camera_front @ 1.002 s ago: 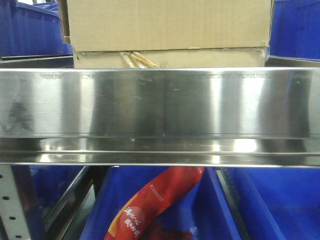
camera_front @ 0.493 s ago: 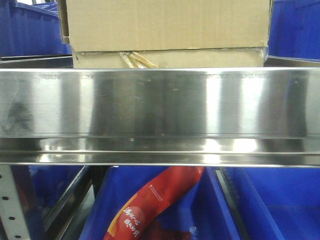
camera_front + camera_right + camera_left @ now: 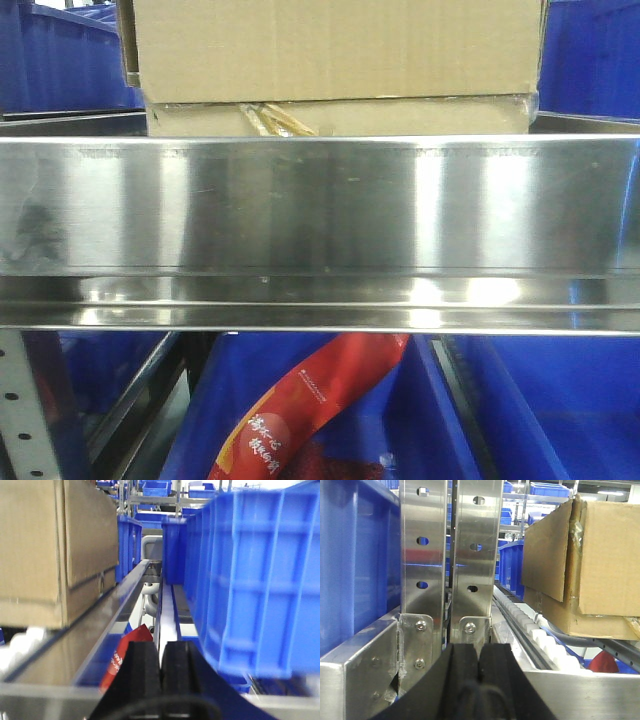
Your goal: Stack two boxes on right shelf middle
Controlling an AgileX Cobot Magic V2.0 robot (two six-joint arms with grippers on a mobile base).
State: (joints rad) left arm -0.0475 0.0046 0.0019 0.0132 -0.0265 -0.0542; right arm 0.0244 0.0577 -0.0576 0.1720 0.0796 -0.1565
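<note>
One brown cardboard box sits on the steel shelf, its open flaps folded down over its sides, with torn yellowish tape at its front edge. The box shows at the right of the left wrist view and at the left of the right wrist view. My left gripper is shut and empty, left of the box, in front of the perforated uprights. My right gripper is shut and empty, right of the box, beside a blue bin.
Blue plastic bins stand on both sides of the box and on the level below. A red printed bag lies in a lower bin. A white roller track runs along the shelf.
</note>
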